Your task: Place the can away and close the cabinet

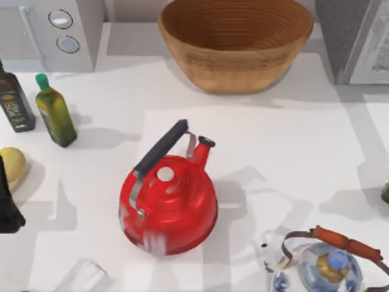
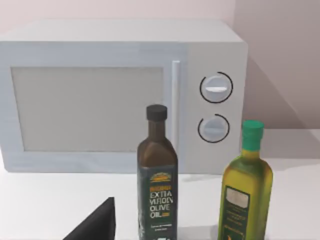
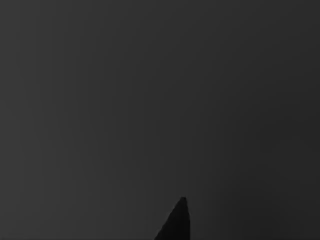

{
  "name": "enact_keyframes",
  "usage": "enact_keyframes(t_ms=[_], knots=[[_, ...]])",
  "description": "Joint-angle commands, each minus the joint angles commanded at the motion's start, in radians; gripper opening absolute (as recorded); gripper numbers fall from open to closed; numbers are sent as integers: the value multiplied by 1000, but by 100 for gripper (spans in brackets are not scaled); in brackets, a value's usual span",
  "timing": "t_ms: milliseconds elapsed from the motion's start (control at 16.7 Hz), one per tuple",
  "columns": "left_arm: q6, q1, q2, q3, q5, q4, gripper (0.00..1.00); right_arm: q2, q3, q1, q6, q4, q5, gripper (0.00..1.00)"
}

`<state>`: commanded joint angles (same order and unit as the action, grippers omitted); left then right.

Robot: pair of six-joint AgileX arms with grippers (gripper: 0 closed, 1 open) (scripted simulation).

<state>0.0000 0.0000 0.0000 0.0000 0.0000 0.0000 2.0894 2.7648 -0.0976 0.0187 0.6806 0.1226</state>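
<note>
The left gripper (image 1: 7, 210) is sitting at the table's left edge beside the dark olive-oil bottle (image 2: 157, 180); I cannot tell its opening. The right wrist view is dark. I cannot locate the can.

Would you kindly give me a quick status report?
Left gripper at left edge of table, facing microwave and oil bottles. Right wrist view dark. Red kettle mid-table, basket behind.
</note>
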Motion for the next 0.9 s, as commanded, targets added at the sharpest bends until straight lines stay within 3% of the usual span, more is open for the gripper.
enact_keyframes(t_ms=[240, 900], knots=[[0, 0, 0, 0, 0, 0, 100, 0, 0, 0, 0, 0, 0, 98], [0, 0, 0, 0, 0, 0, 100, -7, -10, -2, -1, -2, -1, 100]])
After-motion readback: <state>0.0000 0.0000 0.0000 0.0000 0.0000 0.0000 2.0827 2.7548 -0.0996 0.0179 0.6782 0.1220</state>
